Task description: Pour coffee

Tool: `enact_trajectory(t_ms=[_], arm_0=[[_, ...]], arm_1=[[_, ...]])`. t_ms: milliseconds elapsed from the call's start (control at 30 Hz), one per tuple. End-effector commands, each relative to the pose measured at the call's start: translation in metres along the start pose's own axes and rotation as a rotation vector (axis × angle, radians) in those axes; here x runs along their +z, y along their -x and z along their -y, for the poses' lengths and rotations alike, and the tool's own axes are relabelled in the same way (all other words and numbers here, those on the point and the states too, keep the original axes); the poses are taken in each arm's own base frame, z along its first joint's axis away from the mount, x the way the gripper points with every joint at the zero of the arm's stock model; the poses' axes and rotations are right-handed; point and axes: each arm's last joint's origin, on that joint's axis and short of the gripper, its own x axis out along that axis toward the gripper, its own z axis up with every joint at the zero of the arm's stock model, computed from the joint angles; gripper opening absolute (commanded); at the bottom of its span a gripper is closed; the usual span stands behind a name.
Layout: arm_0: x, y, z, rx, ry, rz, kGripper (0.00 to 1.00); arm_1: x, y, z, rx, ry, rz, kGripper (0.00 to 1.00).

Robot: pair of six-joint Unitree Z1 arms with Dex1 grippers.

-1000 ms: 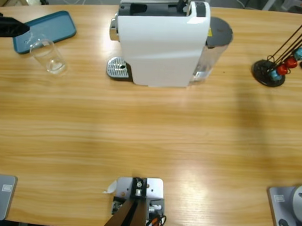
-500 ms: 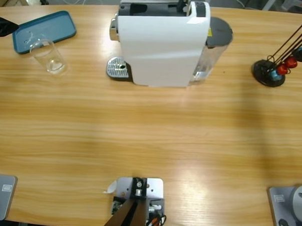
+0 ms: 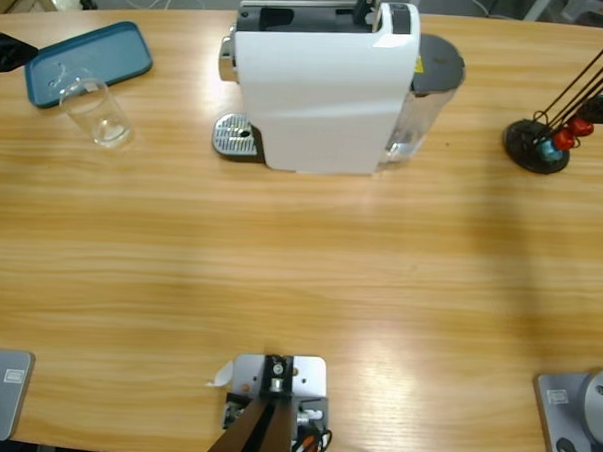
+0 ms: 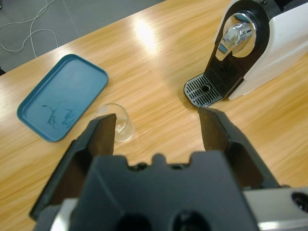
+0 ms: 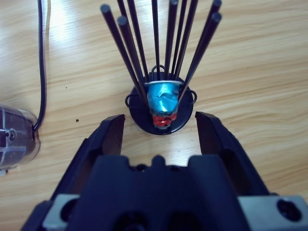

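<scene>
In the high view the left gripper [image 3: 4,51] shows only as a black tip at the left edge. The capsule rack [image 3: 546,137] runs off the right edge. The glass [image 3: 96,114] holds no liquid.

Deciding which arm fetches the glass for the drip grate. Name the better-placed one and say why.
Left, probably. Its open gripper looks straight at the empty glass, with the blue tray beside it and the drip grate close by. The right gripper faces the capsule stand, far across the table.
</scene>
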Motion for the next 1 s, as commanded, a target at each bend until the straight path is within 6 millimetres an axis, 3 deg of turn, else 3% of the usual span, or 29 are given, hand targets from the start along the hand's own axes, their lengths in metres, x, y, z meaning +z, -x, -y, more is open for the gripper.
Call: enact_trajectory(t_ms=[33, 300, 400, 567, 600, 667, 767, 967, 1000], arm_0=[[-0.012, -0.005, -0.001, 0.019, -0.003, -0.026, 0.734], [-0.013, -0.006, -0.001, 0.019, -0.003, -0.025, 0.734], [-0.013, -0.006, -0.001, 0.019, -0.003, -0.024, 0.734], [-0.014, -0.006, -0.001, 0.019, -0.005, -0.024, 0.734], [-0.014, -0.005, -0.001, 0.019, -0.005, -0.024, 0.734], [-0.014, -0.005, -0.002, 0.019, -0.004, -0.022, 0.734], [-0.014, -0.004, -0.002, 0.019, -0.006, -0.022, 0.734], [-0.014, -0.004, -0.002, 0.02, -0.009, -0.02, 0.73], [-0.014, -0.004, -0.002, 0.02, -0.009, -0.02, 0.732]], arm_1=[[-0.006, -0.015, 0.005, -0.038, 0.004, -0.046, 0.635], [-0.005, -0.02, 0.005, -0.045, -0.002, -0.041, 0.623], [-0.005, -0.021, 0.005, -0.045, -0.003, -0.04, 0.503], [-0.005, -0.023, 0.005, -0.05, -0.001, -0.045, 0.497], [-0.005, -0.025, 0.005, -0.05, -0.001, -0.047, 0.385], [-0.005, -0.027, 0.004, -0.051, 0.0, -0.049, 0.306], [-0.005, -0.028, 0.004, -0.051, 0.0, -0.05, 0.223], [-0.005, -0.03, 0.003, -0.052, 0.001, -0.052, 0.212], [-0.005, -0.03, 0.003, -0.052, 0.001, -0.052, 0.126]])
